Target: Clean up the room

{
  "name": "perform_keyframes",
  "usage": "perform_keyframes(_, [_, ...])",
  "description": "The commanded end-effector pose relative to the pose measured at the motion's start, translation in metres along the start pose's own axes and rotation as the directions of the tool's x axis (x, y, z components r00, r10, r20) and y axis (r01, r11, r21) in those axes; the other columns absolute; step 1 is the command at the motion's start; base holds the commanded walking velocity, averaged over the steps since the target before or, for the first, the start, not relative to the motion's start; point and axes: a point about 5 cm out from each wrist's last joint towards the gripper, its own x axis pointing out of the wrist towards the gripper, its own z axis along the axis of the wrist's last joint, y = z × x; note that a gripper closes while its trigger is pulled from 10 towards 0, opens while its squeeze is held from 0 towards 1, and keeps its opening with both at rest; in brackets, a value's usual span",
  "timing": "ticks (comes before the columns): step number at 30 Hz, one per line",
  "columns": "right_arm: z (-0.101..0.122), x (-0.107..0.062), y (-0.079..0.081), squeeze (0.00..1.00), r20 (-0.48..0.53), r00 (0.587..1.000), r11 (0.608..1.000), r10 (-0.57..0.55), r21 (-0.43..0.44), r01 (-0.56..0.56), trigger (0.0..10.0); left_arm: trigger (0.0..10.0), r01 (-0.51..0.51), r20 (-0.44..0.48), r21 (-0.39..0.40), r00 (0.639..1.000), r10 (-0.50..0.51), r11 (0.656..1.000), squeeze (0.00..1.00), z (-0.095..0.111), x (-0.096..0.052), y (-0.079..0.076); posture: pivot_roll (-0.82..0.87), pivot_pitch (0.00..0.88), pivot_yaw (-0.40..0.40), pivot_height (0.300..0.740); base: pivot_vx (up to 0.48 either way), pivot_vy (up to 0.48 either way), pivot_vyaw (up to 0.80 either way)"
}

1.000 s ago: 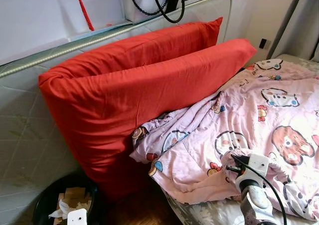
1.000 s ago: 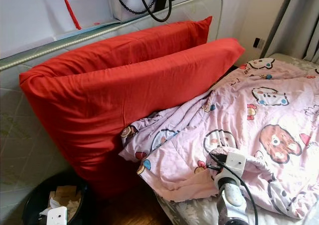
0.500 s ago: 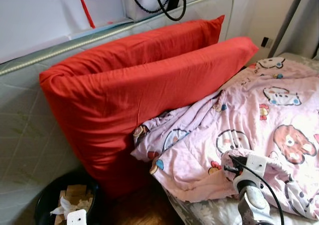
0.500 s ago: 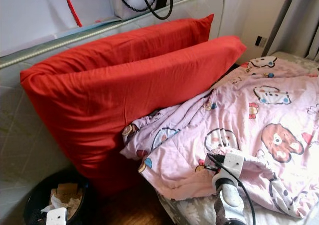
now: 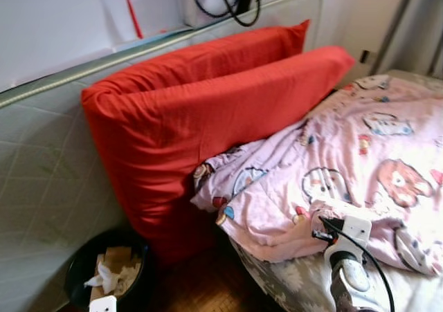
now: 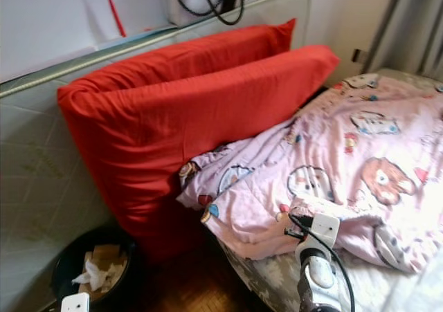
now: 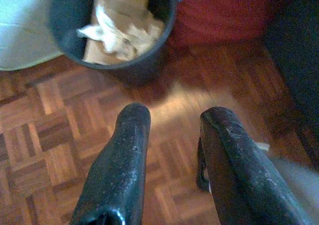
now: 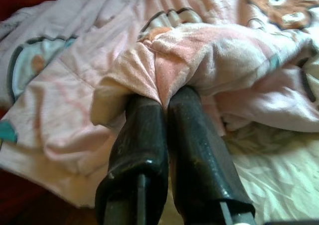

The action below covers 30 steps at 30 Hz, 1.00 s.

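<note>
Likely a home bedroom, bed [image 5: 291, 284], red cushion [image 5: 208, 118], pink quilt [image 5: 346, 167]

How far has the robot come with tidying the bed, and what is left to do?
Done: one folded red cushion stands against the upright mattress. In hand: the right gripper is shut on a fold of the pink quilt, which lies bunched and wrinkled on the bed. Left: the quilt looks not yet spread flat. The left gripper hangs open above the wooden floor, near a black bin holding paper scraps.

Cushion [image 5: 208, 111] left of blanket [image 5: 360, 167] (on bed) — bin [image 5: 104, 281] below.
</note>
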Motion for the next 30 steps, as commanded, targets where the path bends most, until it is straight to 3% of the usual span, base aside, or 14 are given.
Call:
perform_keyframes(1, [0.0013,0.0006,0.0003,0.00,0.004,1.000,1.000,-0.013,0.005,0.013,10.0,10.0,-0.008,-0.051,-0.001,0.999,0.008,1.000,0.00,-0.0143,-0.0052,0.0037,0.08,0.000,0.090,0.740,-0.281,0.000,0.00])
perform_keyframes(30, [0.0028,-0.0008,-0.0021,0.00,0.030,0.999,1.000,-0.025,0.017,0.025,10.0,10.0,0.002,-0.049,-0.002,0.999,-0.002,1.000,0.00,-0.0118,-0.0031,-0.0025,0.07,0.000,0.087,0.740,-0.284,0.000,0.00])
